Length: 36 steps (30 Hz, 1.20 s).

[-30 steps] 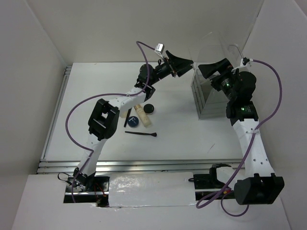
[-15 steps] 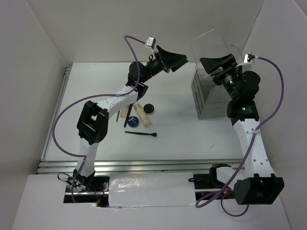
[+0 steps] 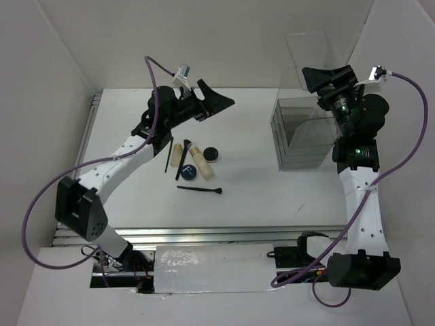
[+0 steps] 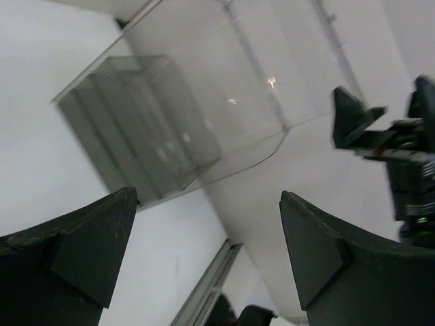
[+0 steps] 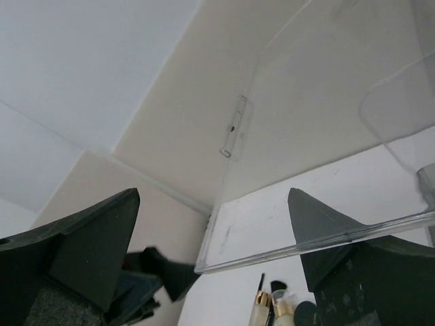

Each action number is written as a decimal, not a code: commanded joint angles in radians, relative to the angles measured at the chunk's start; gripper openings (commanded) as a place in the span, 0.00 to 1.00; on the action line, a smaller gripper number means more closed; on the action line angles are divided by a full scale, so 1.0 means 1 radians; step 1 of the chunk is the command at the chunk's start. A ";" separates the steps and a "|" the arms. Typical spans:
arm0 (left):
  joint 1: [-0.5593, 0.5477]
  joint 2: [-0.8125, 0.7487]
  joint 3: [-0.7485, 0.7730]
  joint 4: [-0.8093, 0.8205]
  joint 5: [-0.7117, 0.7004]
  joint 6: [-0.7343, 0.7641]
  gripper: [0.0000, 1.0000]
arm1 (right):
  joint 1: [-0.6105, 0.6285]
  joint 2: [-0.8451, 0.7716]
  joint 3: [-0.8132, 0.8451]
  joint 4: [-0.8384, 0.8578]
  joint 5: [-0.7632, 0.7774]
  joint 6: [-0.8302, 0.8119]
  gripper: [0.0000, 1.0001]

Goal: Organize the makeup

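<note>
The makeup lies in a cluster on the white table left of centre: two beige tube bottles [image 3: 178, 155] [image 3: 198, 158], a round black compact [image 3: 211, 155], a round dark-blue compact [image 3: 189, 173] and thin black brushes [image 3: 200, 189] [image 3: 169, 156]. The tubes also show at the bottom of the right wrist view [image 5: 279, 312]. My left gripper [image 3: 217, 102] is open and empty, raised behind the cluster. My right gripper [image 3: 318, 77] is open, high beside the upright clear lid [image 3: 318, 49], whose edge [image 5: 306, 234] runs between its fingers.
A tall clear plastic box [image 3: 302, 132] stands at the right of the table with its lid swung up; it also shows in the left wrist view [image 4: 143, 129]. White walls enclose the table on three sides. A metal rail [image 3: 204, 234] runs along the near edge.
My left arm has swung left, away from the clear box. My right gripper has risen and moved right, and the box lid has gone from tilted to upright.
</note>
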 commanded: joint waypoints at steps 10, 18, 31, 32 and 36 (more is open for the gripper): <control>-0.018 -0.460 -0.096 -0.834 -0.377 0.450 0.99 | -0.116 -0.004 0.149 0.007 0.045 -0.121 1.00; -0.020 -0.600 -0.138 -1.029 -0.561 0.579 0.99 | -0.249 0.035 0.210 -0.010 0.027 -0.114 1.00; -0.015 -0.611 -0.317 -0.984 -0.581 0.615 0.99 | -0.269 0.049 0.237 -0.033 0.013 -0.148 1.00; -0.017 -0.623 -0.319 -0.987 -0.591 0.615 0.99 | -0.268 0.052 0.238 -0.037 0.013 -0.147 1.00; -0.017 -0.662 -0.334 -0.990 -0.631 0.612 0.99 | -0.263 0.072 0.255 -0.057 -0.025 -0.140 1.00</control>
